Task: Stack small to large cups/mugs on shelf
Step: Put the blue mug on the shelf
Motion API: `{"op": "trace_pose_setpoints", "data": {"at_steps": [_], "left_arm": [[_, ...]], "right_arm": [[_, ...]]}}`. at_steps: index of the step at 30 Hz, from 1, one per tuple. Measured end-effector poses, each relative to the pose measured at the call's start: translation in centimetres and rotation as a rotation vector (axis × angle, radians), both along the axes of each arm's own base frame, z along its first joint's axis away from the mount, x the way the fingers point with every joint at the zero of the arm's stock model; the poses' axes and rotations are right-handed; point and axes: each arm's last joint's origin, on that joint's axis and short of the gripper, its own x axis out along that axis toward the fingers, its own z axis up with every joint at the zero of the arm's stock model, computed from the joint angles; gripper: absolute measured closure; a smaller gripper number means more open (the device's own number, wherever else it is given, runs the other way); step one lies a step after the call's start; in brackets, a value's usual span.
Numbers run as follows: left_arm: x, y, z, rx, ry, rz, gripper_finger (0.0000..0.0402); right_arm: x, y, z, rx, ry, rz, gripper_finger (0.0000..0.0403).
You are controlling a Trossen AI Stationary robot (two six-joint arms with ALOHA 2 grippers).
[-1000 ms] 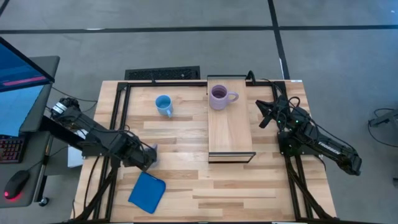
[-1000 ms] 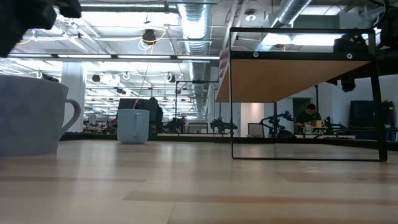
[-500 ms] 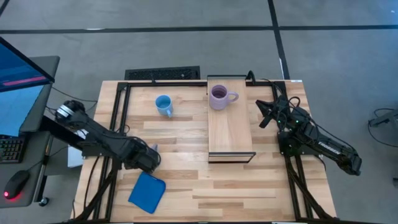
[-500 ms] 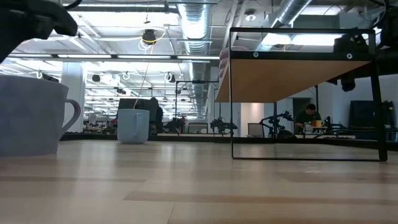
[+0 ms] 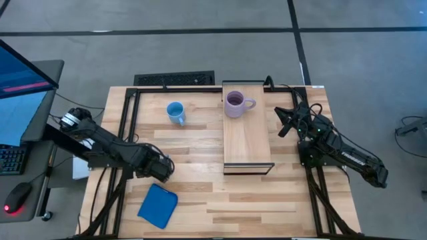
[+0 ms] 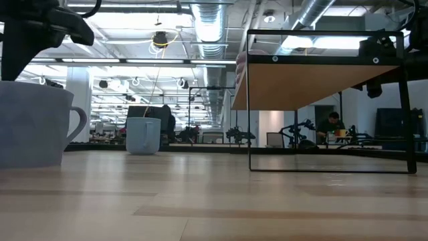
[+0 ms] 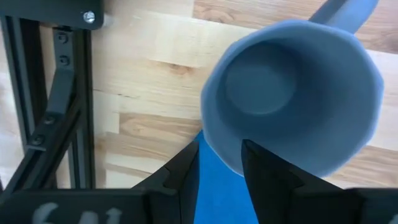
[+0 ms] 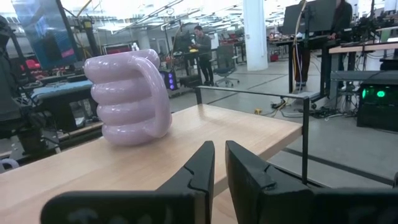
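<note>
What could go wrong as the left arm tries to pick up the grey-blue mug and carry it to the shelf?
1. The left gripper's jaws could straddle only one side of the grey-blue mug's rim, so the mug may tilt or slip when lifted.
2. The purple mug stands on the shelf; a swinging mug could knock it.
The right gripper waits beside the shelf.

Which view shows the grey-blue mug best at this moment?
The left wrist view: the grey-blue mug fills it from above, showing its rim, empty inside and handle, with the left gripper not yet at its wall. The low view shows only its side at the edge. The high view hides it under the arm. The right wrist view misses it.
</note>
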Motion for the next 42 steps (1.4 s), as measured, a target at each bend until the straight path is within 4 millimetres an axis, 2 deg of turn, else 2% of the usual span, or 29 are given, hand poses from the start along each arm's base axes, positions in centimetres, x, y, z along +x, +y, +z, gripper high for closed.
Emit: {"op": "trace_pose_setpoints", "data": {"at_steps": [12,22,32,42], "left_arm": [[-0.4,0.1,0.0,0.0,0.045,0.006,0.029],[0.4,-0.5,-1.3,-0.024,0.122,0.001,0.029],[1.5,-0.9,-1.4,-0.042,-0.026,-0.114,0.029],[1.6,-0.9,-1.4,-0.045,-0.034,-0.128,0.029]], "right_arm": [[0.0,0.0,0.0,0.0,0.0,0.0,0.0339],[0.0,0.0,0.1,-0.007,-0.008,0.0,0.0339],[0.0,0.0,0.1,-0.008,-0.01,0.0,0.0339],[0.0,0.0,0.1,-0.007,-0.009,0.0,0.0339]]}}
